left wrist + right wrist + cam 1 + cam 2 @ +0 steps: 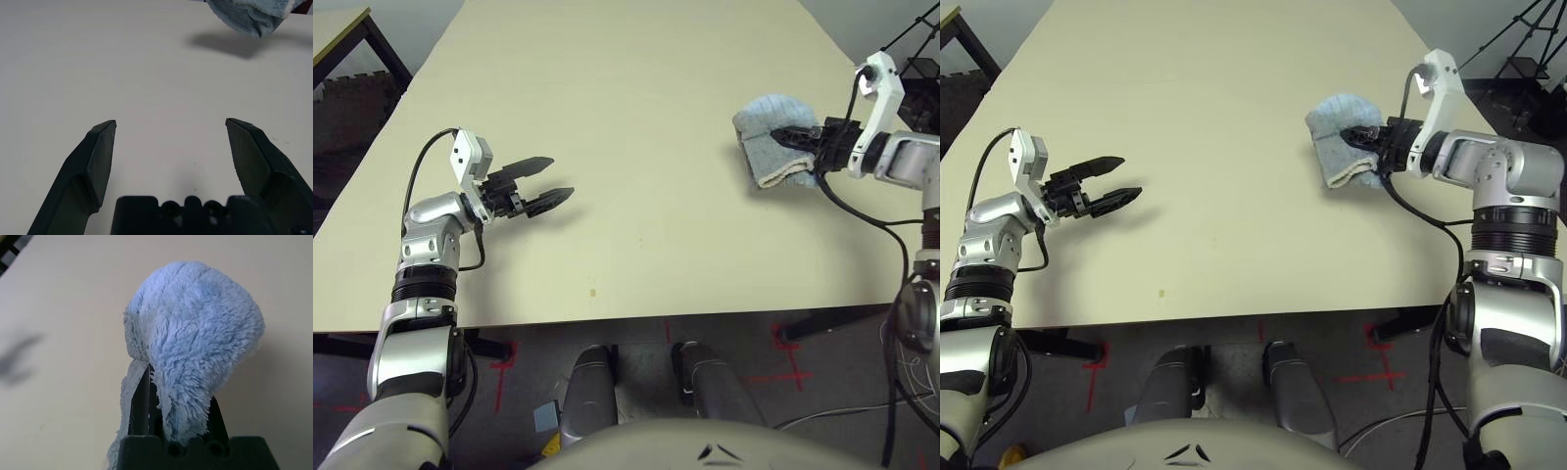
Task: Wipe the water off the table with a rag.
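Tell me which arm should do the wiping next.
Right. The right gripper is already shut on the rag, held above the table. The left gripper is open and holds nothing, far from the rag.

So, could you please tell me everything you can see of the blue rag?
The soft blue-grey terry-cloth rag looks fluffy and rumpled, folded over on itself, with a whitish stitched hem along its lower edge. It is clamped in the right pincer, whose black fingers close on its folds. It hangs bunched above the pale cream-yellow table, over the right side, its shadow below.
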`<action>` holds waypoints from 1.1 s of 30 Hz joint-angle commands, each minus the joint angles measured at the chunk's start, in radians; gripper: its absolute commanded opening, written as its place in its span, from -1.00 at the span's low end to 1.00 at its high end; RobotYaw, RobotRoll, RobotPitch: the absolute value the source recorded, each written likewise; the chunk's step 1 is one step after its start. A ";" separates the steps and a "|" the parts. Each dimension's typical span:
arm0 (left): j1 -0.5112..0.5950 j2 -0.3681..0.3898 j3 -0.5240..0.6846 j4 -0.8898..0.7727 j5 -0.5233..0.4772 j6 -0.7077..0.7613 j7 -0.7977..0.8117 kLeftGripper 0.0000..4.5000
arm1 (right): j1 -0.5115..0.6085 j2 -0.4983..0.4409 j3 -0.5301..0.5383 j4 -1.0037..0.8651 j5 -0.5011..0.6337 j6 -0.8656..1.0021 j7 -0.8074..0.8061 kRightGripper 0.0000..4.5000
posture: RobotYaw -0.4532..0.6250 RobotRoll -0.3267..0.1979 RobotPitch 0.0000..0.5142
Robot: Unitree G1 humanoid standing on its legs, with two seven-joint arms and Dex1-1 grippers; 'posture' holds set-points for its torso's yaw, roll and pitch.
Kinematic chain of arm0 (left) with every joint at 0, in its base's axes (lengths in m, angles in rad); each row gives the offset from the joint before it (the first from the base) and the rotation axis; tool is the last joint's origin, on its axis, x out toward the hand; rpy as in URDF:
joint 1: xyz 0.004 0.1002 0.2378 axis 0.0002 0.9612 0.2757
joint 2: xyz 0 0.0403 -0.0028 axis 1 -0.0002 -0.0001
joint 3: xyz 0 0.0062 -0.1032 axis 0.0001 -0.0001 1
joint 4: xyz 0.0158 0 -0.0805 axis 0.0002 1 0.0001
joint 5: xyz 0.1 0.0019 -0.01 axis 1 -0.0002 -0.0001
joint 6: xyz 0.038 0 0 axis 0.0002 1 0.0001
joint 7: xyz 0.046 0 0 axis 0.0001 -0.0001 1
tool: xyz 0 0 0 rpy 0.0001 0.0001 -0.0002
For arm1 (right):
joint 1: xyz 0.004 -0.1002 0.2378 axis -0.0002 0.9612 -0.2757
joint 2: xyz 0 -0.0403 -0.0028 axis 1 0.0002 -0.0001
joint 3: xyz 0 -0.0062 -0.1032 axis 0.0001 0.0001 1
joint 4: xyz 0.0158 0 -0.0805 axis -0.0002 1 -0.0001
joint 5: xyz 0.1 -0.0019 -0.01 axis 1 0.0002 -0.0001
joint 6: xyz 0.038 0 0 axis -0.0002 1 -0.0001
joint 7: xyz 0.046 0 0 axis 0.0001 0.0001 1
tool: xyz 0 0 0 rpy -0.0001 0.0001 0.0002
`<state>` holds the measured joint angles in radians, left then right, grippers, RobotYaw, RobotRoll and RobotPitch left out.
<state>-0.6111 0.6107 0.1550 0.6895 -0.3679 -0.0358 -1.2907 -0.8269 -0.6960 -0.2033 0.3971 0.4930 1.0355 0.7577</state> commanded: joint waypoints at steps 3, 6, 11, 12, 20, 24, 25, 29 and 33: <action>-0.012 -0.003 -0.009 0.035 0.018 -0.012 -0.007 1.00 | 0.023 -0.041 0.059 0.116 -0.114 -0.168 0.002 -0.97 | -0.35 0.25 -0.51; -0.016 -0.006 -0.011 0.040 0.019 -0.015 -0.007 1.00 | 0.018 -0.037 0.083 0.196 -0.161 -0.244 0.010 -0.97 | -0.35 0.25 -0.51; -0.018 -0.008 -0.010 0.040 0.022 -0.016 -0.008 1.00 | 0.004 -0.014 0.127 0.301 -0.228 -0.344 0.022 -0.97 | -0.34 0.25 -0.51; -0.017 -0.007 -0.009 0.039 0.022 -0.016 -0.008 1.00 | 0.001 -0.008 0.135 0.329 -0.244 -0.373 0.019 -0.97 | -0.34 0.25 -0.51; -0.007 0.000 -0.003 0.027 0.018 -0.014 -0.007 1.00 | -0.022 0.029 0.143 0.475 -0.345 -0.601 -0.047 -0.63 | -0.32 0.25 -0.52; -0.004 0.004 0.000 0.023 0.017 -0.013 -0.006 1.00 | -0.037 0.025 0.133 0.502 -0.371 -0.672 -0.095 -0.05 | -0.31 0.25 -0.53; -0.005 0.004 0.001 0.024 0.017 -0.013 -0.006 1.00 | -0.041 0.023 0.130 0.506 -0.371 -0.677 -0.099 0.15 | -0.32 0.25 -0.53; -0.013 0.005 0.004 0.031 0.018 -0.019 -0.001 1.00 | -0.060 -0.010 0.114 0.477 -0.359 -0.656 -0.075 0.86 | -0.32 0.25 -0.54; -0.024 0.005 0.009 0.043 0.019 -0.027 0.008 1.00 | -0.067 -0.039 0.109 0.460 -0.365 -0.665 -0.072 0.99 | -0.33 0.25 -0.55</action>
<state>-0.6223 0.6065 0.1580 0.7220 -0.3575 -0.0518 -1.2869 -0.8897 -0.7217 -0.0867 0.8736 0.1329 0.3745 0.6806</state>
